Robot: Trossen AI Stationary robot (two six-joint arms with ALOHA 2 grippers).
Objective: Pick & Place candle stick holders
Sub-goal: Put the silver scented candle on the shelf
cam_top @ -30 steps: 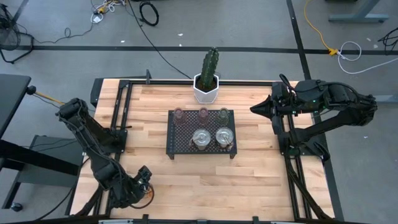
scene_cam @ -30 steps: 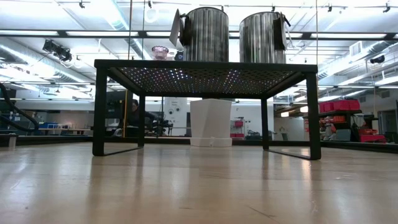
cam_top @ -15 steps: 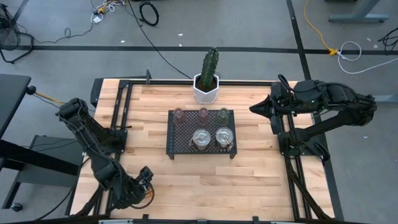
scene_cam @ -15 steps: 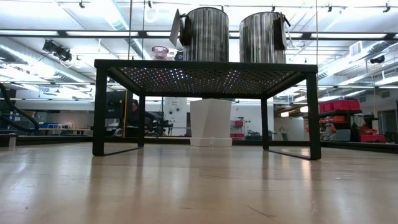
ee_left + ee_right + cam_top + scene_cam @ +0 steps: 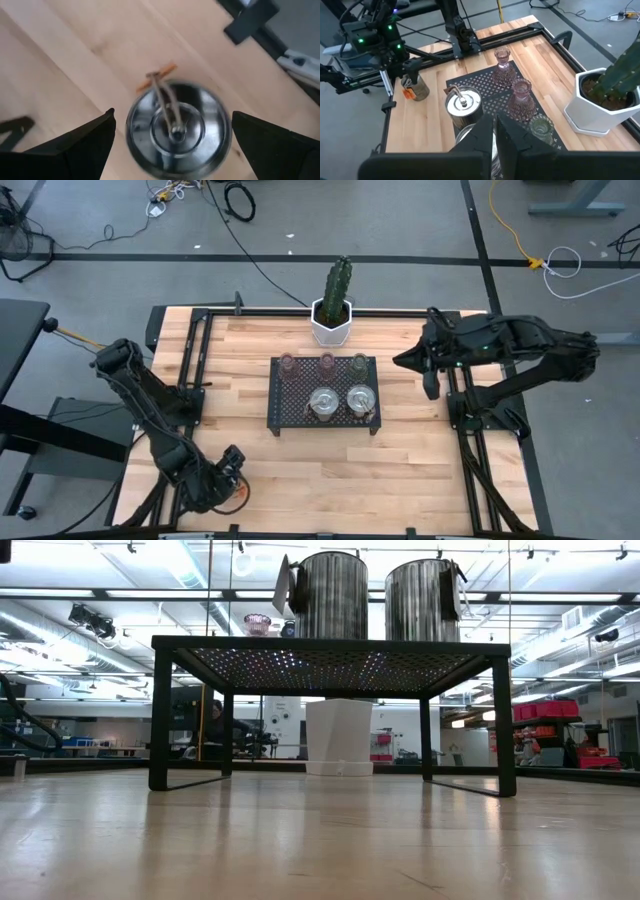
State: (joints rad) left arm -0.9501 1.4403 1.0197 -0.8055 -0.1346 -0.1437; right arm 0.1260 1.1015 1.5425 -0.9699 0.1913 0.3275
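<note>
A black mesh tray (image 5: 275, 395) stands mid-table. On it are two shiny silver candle stick holders (image 5: 323, 402) (image 5: 360, 400) and, in its far row, three small tinted glass ones (image 5: 288, 363) (image 5: 326, 362) (image 5: 360, 362). A third silver holder (image 5: 177, 127), with an orange tag, stands on the wood near the table's near left corner. My left gripper (image 5: 172, 115) hovers open above it, one finger on either side, apart from it. My right gripper (image 5: 495, 137) hangs shut in the air over the table's right side (image 5: 400, 360), right of the tray, with nothing in it.
A white hexagonal pot with a cactus (image 5: 333, 315) stands just beyond the tray's far edge. Black frame rails (image 5: 195, 360) run along the table's left, far and right sides. Bare wood lies between the tray and the near edge (image 5: 330, 480).
My right gripper has edged a little toward the tray, still shut. The holders and the tray stand as before.
</note>
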